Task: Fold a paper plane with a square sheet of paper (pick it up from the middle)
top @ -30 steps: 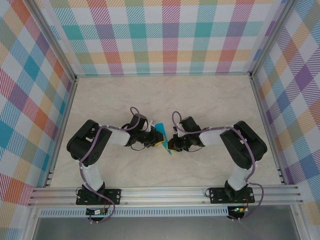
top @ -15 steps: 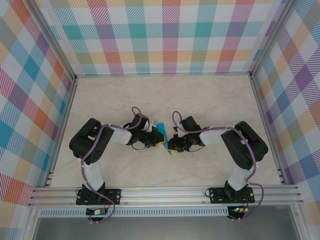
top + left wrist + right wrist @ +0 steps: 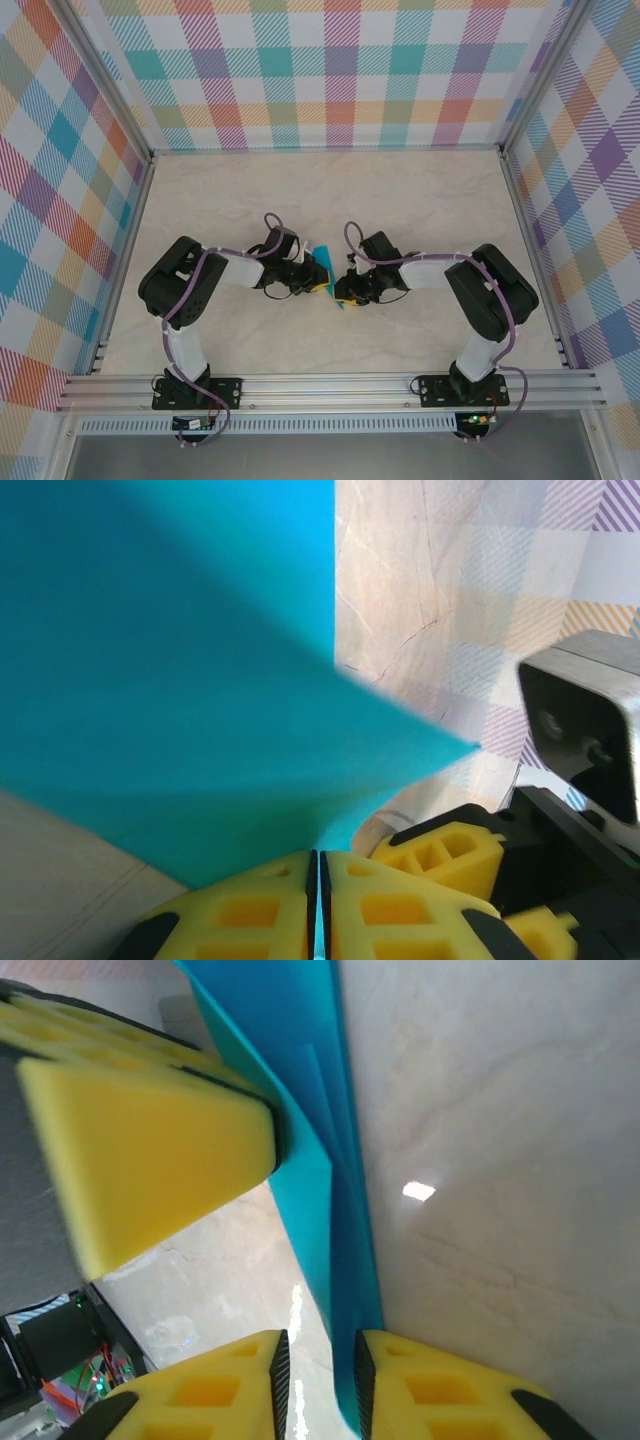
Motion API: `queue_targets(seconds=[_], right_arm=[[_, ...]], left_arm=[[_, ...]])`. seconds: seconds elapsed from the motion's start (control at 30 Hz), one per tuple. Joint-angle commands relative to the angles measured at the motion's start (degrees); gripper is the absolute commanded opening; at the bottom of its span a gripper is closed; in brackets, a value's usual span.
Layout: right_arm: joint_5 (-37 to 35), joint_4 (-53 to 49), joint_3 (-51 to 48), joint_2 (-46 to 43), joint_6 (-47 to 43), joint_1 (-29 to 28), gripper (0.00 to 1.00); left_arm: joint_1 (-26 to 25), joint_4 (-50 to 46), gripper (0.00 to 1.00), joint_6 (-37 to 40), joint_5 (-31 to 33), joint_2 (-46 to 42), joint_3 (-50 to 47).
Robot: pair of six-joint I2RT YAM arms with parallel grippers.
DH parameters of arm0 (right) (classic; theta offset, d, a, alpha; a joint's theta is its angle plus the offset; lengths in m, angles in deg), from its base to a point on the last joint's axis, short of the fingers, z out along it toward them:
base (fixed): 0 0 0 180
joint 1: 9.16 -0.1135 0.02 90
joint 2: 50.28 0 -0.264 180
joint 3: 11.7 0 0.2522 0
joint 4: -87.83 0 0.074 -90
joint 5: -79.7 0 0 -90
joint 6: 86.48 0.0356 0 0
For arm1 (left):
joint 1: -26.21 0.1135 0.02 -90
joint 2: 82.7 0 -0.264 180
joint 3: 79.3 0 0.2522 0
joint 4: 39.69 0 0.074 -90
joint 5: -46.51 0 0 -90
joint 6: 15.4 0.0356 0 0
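Observation:
The folded teal sheet of paper (image 3: 322, 264) hangs on edge between my two grippers above the middle of the table. My left gripper (image 3: 316, 284) is shut on it: in the left wrist view the yellow pads (image 3: 250, 910) meet with the paper (image 3: 180, 680) pinched in the seam at the left gripper (image 3: 318, 865). My right gripper (image 3: 318, 1345) stands open with a clear gap. The paper's layered edge (image 3: 325, 1200) runs down between its jaws and lies against the right-hand pad (image 3: 440, 1390). The left gripper's pad (image 3: 150, 1150) presses the sheet from the other side.
The marble-look table (image 3: 400, 200) is ringed by an aluminium frame and checked cloth walls (image 3: 330, 70). Both arms bend inward and nearly touch at the centre. The right arm's wrist camera (image 3: 590, 730) sits close beside the left gripper.
The right gripper's jaws have parted from the paper over the last second. The left gripper has kept its grip and the arms have barely shifted.

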Motion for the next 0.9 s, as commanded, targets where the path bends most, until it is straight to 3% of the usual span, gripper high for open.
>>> queue_targets(seconds=[0.0,0.1,0.27,0.33,0.87], right_arm=[[-2.13,-6.08,1.56,-6.61,-0.83,0.13,0.3],[-3.42,-8.49,2.69,-9.61,-1.74,0.13,0.27],[-1.77,-8.49,4.34,-7.48,-2.33,-1.09,0.05],[-1.29,-7.57,4.72,-5.89,-2.16,-1.68,0.01],[-4.45,-10.33,5.91,1.23,-3.56,-3.38,0.0]], left_arm=[[-0.7,-4.04,0.12,1.45,4.04,1.85,0.01],[-0.7,-4.26,0.12,1.49,4.04,1.86,0.19],[-0.7,-4.56,0.12,1.43,4.34,1.85,0.37],[-0.7,-4.74,0.12,1.48,4.39,1.85,0.32],[-0.7,-6.85,0.12,1.44,5.42,2.29,1.31]])
